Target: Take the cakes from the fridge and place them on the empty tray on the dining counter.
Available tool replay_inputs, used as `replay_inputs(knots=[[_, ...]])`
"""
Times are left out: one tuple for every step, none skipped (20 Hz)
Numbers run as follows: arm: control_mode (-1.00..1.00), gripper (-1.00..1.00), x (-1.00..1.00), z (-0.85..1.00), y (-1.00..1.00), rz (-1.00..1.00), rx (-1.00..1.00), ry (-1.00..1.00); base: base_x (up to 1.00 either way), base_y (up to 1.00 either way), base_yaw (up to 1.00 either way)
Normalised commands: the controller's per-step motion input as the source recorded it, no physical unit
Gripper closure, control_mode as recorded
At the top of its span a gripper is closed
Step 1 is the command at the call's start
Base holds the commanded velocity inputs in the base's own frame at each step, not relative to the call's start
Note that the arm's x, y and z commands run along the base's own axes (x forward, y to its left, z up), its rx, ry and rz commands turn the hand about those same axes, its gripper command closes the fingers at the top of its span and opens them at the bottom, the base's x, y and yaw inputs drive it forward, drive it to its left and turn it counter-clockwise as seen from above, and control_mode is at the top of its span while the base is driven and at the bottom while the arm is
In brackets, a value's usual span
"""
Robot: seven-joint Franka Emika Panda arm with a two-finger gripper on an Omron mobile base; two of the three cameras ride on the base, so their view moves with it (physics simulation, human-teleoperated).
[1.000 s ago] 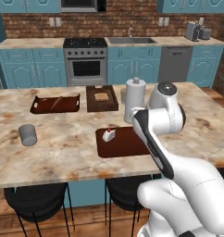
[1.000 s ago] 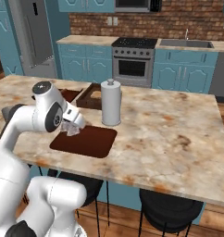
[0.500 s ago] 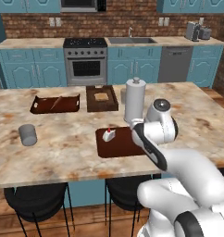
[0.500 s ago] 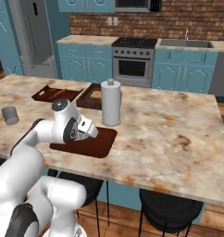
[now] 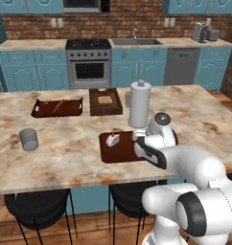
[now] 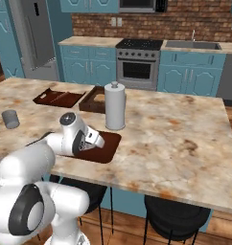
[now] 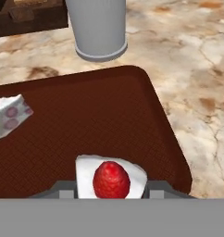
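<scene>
The dark reddish-brown tray (image 5: 122, 152) (image 6: 108, 139) (image 7: 86, 125) lies on the marbled dining counter (image 5: 65, 153). One cake wedge (image 5: 111, 139) (image 7: 9, 115) rests on its left part. My gripper (image 5: 136, 142) (image 6: 99, 141) (image 7: 110, 190) hangs low over the tray's near right part, shut on the second cake (image 7: 110, 178), a white wedge with a red berry on top. That cake sits between the finger tips, at or just above the tray floor. The grey fridge (image 6: 36, 38) stands at the back left.
A white paper-towel roll (image 5: 139, 103) (image 7: 97, 28) stands right behind the tray. Farther back are a deep brown tray with bread (image 5: 105, 101) and a handled brown tray (image 5: 57, 107). A grey cup (image 5: 28, 139) is at the left. Black stools (image 5: 36, 206) stand under the counter's edge.
The arm has folded down and the hand has dropped from above the tray to just over its surface, carrying the cake with it.
</scene>
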Motion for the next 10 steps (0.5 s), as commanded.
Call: replay_inputs(knots=[[-1.0,1.0,0.51,-0.28,0.0,0.0,-0.02,0.0,0.0,0.0,0.0],[-1.0,1.0,0.56,-0.26,0.0,0.0,-0.02,0.0,0.0,0.0,0.0],[-1.0,1.0,0.58,-0.24,0.0,0.0,-0.02,0.0,0.0,0.0,0.0],[-1.0,1.0,0.58,-0.21,0.0,0.0,-0.01,0.0,0.0,0.0,0.0],[-1.0,1.0,0.58,-0.19,-0.01,0.0,-0.01,0.0,0.0,0.0,0.0],[-1.0,1.0,0.54,-0.2,-0.02,0.0,0.0,0.0,0.0,0.0,0.0],[-1.0,1.0,0.52,-0.21,-0.03,0.0,0.0,0.0,0.0,0.0,0.0],[-1.0,1.0,0.52,-0.21,-0.03,0.0,0.0,0.0,0.0,0.0,0.0],[-1.0,1.0,0.51,-0.21,-0.02,0.0,0.0,0.0,0.0,0.0,0.0],[-1.0,1.0,0.49,-0.21,-0.03,0.0,0.0,0.0,0.0,0.0,0.0]])
